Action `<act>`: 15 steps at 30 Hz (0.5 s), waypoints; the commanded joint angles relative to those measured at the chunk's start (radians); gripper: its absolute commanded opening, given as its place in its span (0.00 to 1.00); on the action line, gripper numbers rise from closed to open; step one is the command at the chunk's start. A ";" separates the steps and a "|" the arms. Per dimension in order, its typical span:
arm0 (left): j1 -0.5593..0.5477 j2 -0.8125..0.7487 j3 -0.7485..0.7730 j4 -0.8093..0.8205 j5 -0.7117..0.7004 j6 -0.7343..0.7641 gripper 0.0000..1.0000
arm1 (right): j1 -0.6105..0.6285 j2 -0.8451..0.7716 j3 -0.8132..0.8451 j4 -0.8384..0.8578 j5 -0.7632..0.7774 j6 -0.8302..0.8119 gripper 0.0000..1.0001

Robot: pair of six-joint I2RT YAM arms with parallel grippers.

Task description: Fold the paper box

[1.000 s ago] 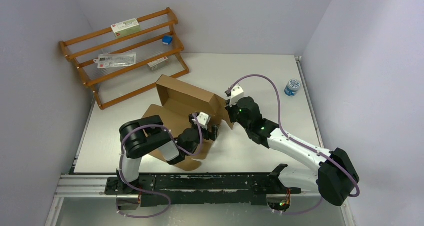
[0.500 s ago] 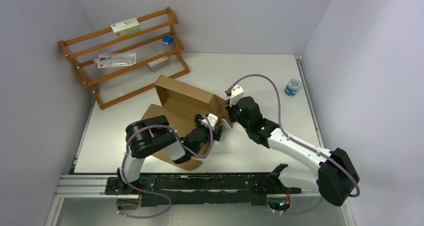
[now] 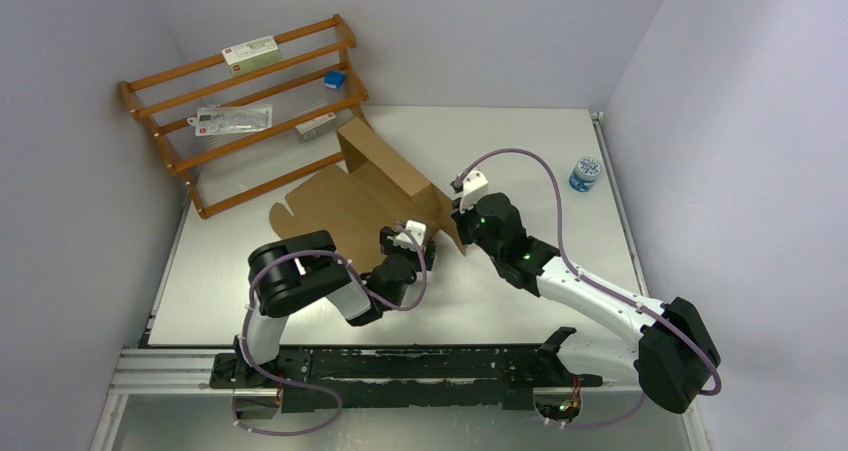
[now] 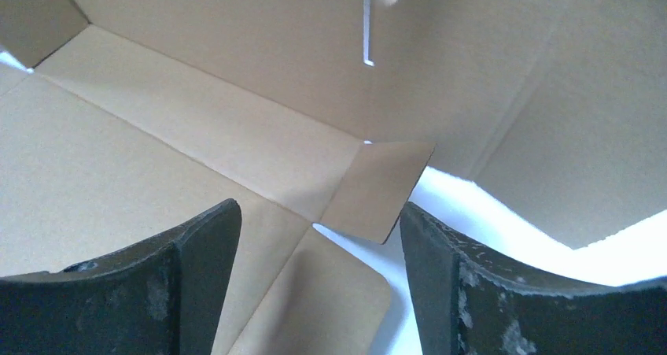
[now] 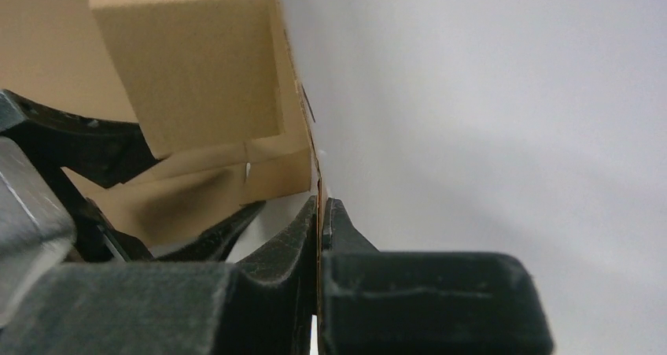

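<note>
Right now your paper box point(image 3: 335, 199) sits on the table point(image 3: 520, 141) just in front of the wooden rack point(image 3: 240, 111), and it is only partly formed. Its base panel lies flat, while one long wall stands up along the side away from the rack. The far corner of that wall comes close to the rack's lower right foot (touching or not, I cannot tell from overhead).

Your right gripper point(image 5: 318, 205) is at the end of the box farthest from the rack. It is clamped tight on a thin cardboard edge there. The wrist view shows the sheet pinched between the two fingers point(image 5: 295, 225), with a small flap point(image 5: 189, 64) rising above them.

Your left gripper point(image 4: 318, 209) is also on the side of the box away from the rack, at the near edge. Its jaws stand wide apart and hold nothing. Beyond them you can see the inside of the box: creased panels, a narrow slit point(image 4: 366, 24) in the upright wall, and a short tab point(image 4: 377, 190) lying just past the fingertips.

A small jar with a blue and white lid point(image 3: 585, 173) stands well apart from the rack, near the table's opposite edge.
</note>
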 commanded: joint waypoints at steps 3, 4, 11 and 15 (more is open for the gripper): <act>0.045 -0.078 -0.045 0.018 -0.063 -0.048 0.77 | -0.007 -0.031 -0.021 0.008 0.002 -0.019 0.00; 0.055 -0.085 -0.042 0.003 -0.055 -0.061 0.77 | -0.008 -0.029 -0.020 0.007 -0.004 -0.021 0.00; 0.101 -0.087 -0.012 -0.024 0.020 -0.077 0.78 | -0.007 -0.023 -0.006 -0.008 -0.035 -0.026 0.00; 0.126 -0.085 -0.038 -0.010 0.099 -0.100 0.79 | -0.006 -0.021 0.003 -0.010 -0.039 -0.019 0.00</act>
